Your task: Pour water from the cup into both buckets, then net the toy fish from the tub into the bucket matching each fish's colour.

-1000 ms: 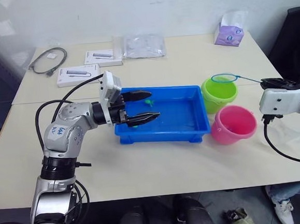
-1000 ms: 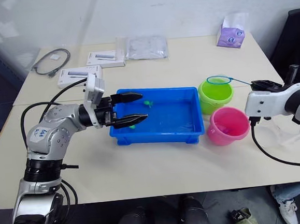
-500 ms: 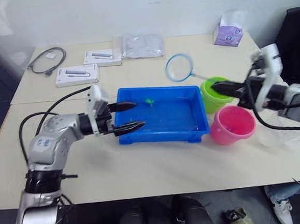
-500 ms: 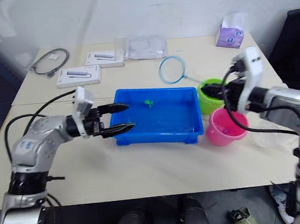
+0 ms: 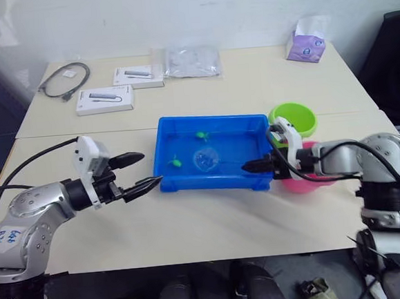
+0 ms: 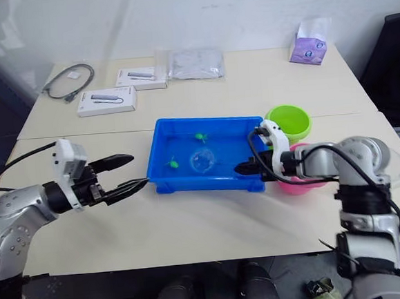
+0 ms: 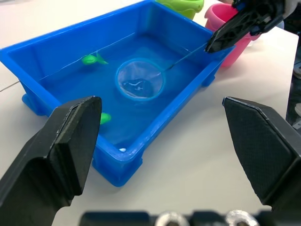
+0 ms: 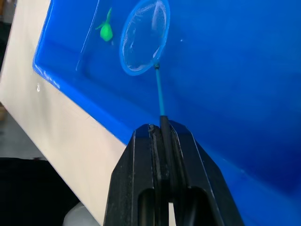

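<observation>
Two green toy fish (image 7: 91, 60) are seen, apparently afloat, in the tub (image 5: 189, 183) beyond the net (image 8: 143, 38), whose handle is clamped by the right gripper (image 8: 162, 129), while the left gripper (image 5: 141, 171) is held spread beside it.

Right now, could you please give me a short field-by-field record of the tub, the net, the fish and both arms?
tub: blue tub on the table, holding water
net: hoop lowered inside the tub, handle running to the right gripper
fish seen: two green fish, one by the far wall, one towards the near left corner; neither in the hoop
right gripper: fingers shut on the net handle at the tub's right rim
left gripper: fingers open, holding nothing, left of the tub
buckets: green bucket and pink bucket right of the tub
</observation>
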Controlling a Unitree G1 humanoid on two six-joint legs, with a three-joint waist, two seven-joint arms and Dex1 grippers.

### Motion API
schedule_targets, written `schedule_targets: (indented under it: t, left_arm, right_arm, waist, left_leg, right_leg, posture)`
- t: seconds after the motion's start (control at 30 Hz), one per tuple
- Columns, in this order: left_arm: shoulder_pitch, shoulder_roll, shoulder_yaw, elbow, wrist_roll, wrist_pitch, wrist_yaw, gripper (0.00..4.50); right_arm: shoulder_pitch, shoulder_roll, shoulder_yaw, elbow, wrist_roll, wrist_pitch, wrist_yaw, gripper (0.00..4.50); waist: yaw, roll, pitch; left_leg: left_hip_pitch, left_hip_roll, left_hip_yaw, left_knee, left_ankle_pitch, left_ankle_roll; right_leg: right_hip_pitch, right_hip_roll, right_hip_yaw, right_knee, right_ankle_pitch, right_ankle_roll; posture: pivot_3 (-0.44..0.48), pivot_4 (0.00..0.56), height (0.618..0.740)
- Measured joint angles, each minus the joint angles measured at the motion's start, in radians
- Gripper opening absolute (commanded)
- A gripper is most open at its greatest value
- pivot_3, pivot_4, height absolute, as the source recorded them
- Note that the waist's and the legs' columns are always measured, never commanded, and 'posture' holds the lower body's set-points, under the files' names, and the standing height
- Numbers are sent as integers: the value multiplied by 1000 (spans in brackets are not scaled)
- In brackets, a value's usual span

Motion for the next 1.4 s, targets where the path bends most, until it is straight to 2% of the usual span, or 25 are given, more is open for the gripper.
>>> schedule_targets:
  t: [0.2, 0.37, 0.5, 0.77, 0.97, 1.13, 1.4]
  left_arm:
    - [23, 4, 28, -20, -10, 7, 43, 4427]
    - [14, 7, 29, -38, -24, 8, 60, 4427]
    - [14, 7, 29, -38, -30, 8, 68, 4427]
    - [-29, 7, 7, -32, -29, -5, 66, 4427]
    - [-64, 8, -31, 12, -29, -14, 41, 4427]
    - [-101, 27, -55, 74, -29, -33, -7, 4427]
    - [-132, 43, -68, 120, -29, -56, -58, 4427]
  right_arm:
    - [-92, 76, -55, 200, -86, 16, -95, 0]
    - [-201, 165, -218, 377, -195, 16, -204, 0]
    - [-255, 203, -279, 413, -242, 6, -215, 0]
    - [-276, 216, -253, 412, -310, -21, -150, 0]
    - [-230, 203, -140, 256, -309, -9, -23, 0]
    - [-202, 190, -139, 192, -297, 17, 27, 0]
    - [-175, 163, -159, 186, -242, 19, 29, 0]
  waist:
    - [-9, 0, 0]
    - [-23, 0, 0]
    - [-38, 0, 0]
    - [-43, 0, 0]
    - [-43, 0, 0]
    - [-41, 0, 0]
    - [-41, 0, 0]
  left_leg:
    - [0, 0, 0, -1, 0, 0]
    - [1, 0, 1, -3, 1, -2]
    - [0, 0, 1, -4, 1, -2]
    - [0, 0, 1, -5, 1, -3]
    - [0, 0, 1, -5, 1, -3]
    - [0, 0, 1, -5, 1, -3]
    - [0, 0, 1, -5, 1, -3]
  right_leg:
    - [0, 1, 0, 0, 0, 0]
    - [-1, 2, 1, 0, -1, -1]
    - [-2, 2, 1, 0, -1, -1]
    - [-3, 3, 1, 0, -1, -1]
    - [-3, 3, 1, 0, -1, -2]
    - [-3, 2, 0, 1, -1, -2]
    - [-3, 3, 0, 0, -1, -2]
  posture:
    - [0, 150, 740]
    - [0, 150, 740]
    - [0, 150, 740]
    - [0, 150, 740]
    - [0, 150, 740]
    - [0, 150, 740]
    - [0, 150, 740]
